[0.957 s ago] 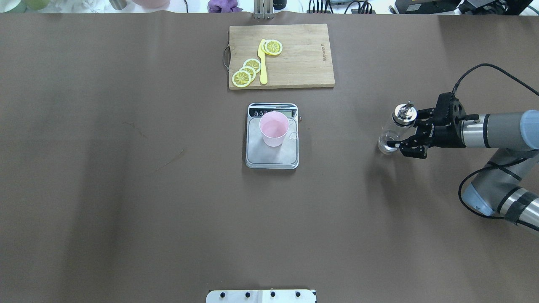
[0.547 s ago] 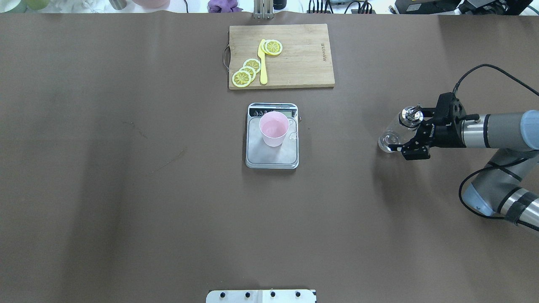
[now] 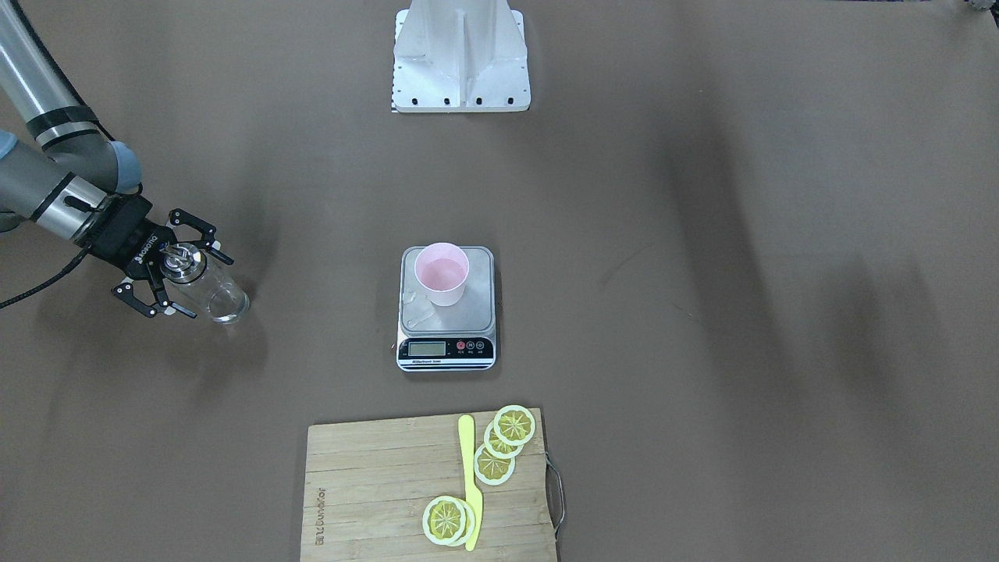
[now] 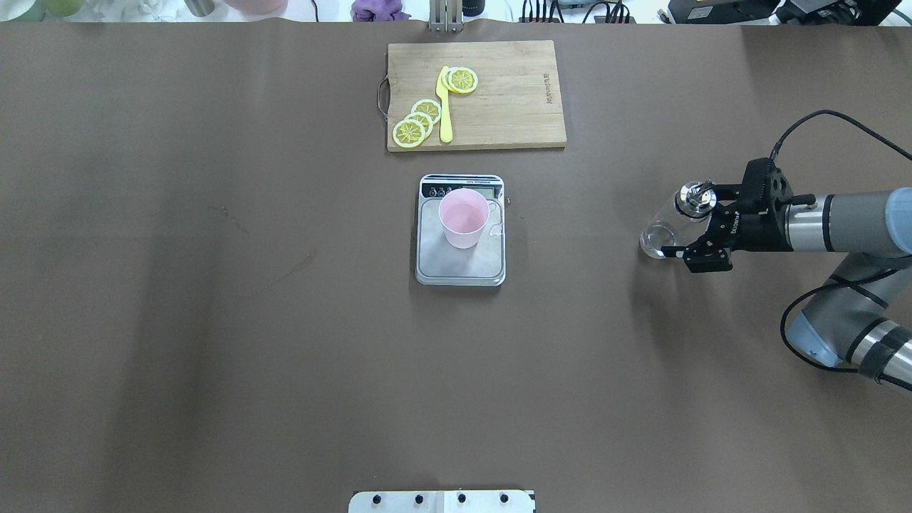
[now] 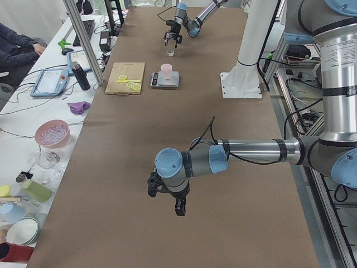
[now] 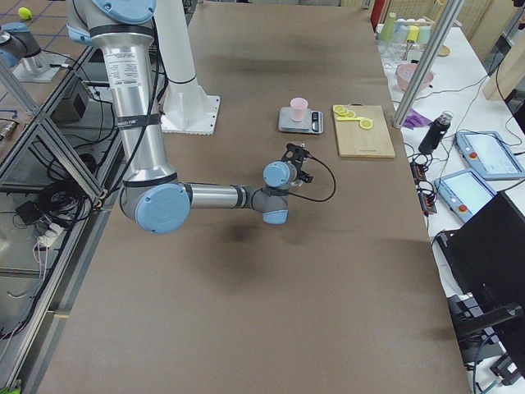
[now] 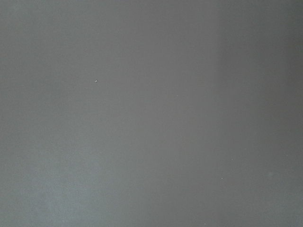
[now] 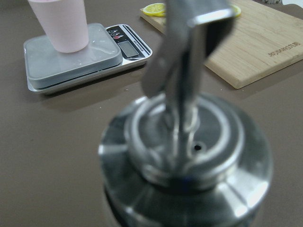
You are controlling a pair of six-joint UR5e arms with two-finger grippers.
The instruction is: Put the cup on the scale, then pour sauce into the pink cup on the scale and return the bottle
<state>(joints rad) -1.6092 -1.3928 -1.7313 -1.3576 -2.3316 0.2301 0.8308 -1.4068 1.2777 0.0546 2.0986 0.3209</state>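
One step left, I think: right gripper [image 4: 685, 221], spread around bottle [image 3: 215, 297] three o'clock from scale [image 4: 459, 267], should back away gently.

- The bottle [image 8: 187, 198] fills the lower centre of the view, close to the lens and out of focus.
- Its chrome cap [image 8: 142, 142] is seen from above. The pour spout [image 8: 189, 61] rises from the cap's centre to the top edge.
- A small vent hole [image 8: 196, 147] sits in the cap just beside the spout base.
- The scale [image 8: 97, 54] lies flat on the brown tabletop [image 8: 52, 156] at upper left. Its LCD display [image 8: 127, 47] is on the black strip at its right-hand side.
- The pink cup [image 8: 61, 23] stands upright on the steel platform, its rim cut off by the top edge.
- A wooden cutting board [image 8: 267, 42] lies at upper right, with a lemon slice [image 8: 154, 8] on its far end.
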